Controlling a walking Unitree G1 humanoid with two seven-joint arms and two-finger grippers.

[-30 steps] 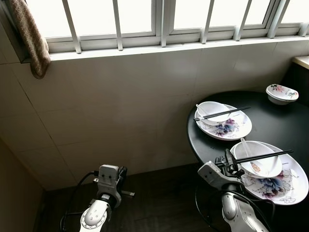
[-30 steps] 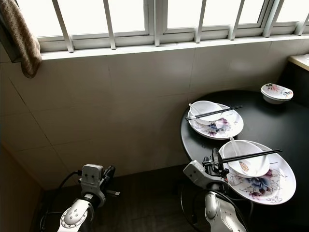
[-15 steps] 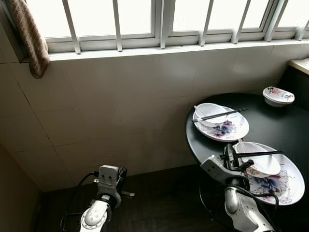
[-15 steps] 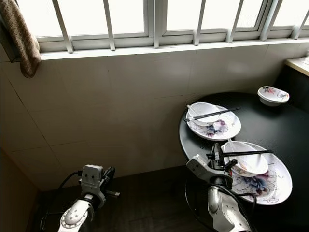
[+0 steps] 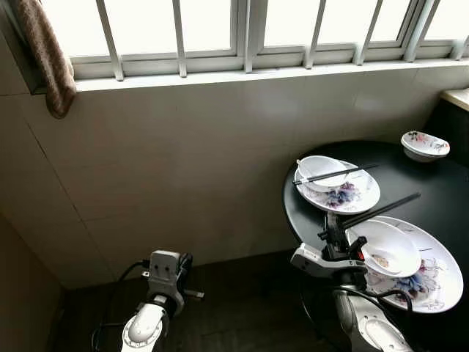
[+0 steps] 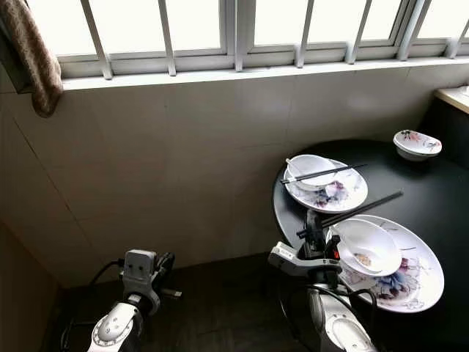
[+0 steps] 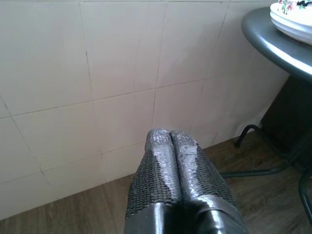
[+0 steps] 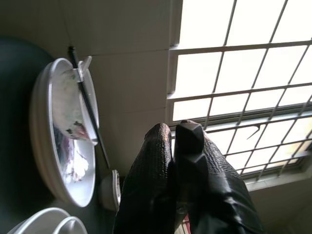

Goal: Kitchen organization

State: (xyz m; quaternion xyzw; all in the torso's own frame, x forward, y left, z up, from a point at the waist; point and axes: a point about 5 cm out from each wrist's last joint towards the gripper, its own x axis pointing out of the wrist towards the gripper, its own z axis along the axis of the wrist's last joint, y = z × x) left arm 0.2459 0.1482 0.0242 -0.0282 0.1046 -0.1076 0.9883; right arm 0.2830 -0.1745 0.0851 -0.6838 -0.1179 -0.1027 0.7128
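Chopsticks (image 5: 370, 214) are pinched in my right gripper (image 5: 334, 233) at the near edge of the round black table (image 5: 410, 192). My two black fingers are pressed together on their lower end, and the pair slants up and away to the right, raised over the near bowl (image 5: 386, 248). That white bowl sits on a large flowered plate (image 5: 429, 282) just beside my gripper.

Farther along the table, close to the tiled wall (image 5: 183, 161), a second flowered plate (image 5: 344, 196) carries another white bowl (image 5: 323, 169) with a white spoon (image 5: 302, 166) in it and a second pair of black chopsticks (image 5: 337, 174) lying across its rim. A small flowered bowl (image 5: 425, 144) stands by itself at the far side of the table, well apart from both plates.

In the right wrist view my fingers (image 8: 163, 180) are closed tight on the chopsticks, with the barred window (image 8: 243, 73) behind them.

My left gripper (image 7: 170, 134) hangs low over the wooden floor (image 7: 73, 214) near the wall, its fingers shut together on nothing. A brownish cloth (image 5: 45, 55) hangs at the window's left corner.
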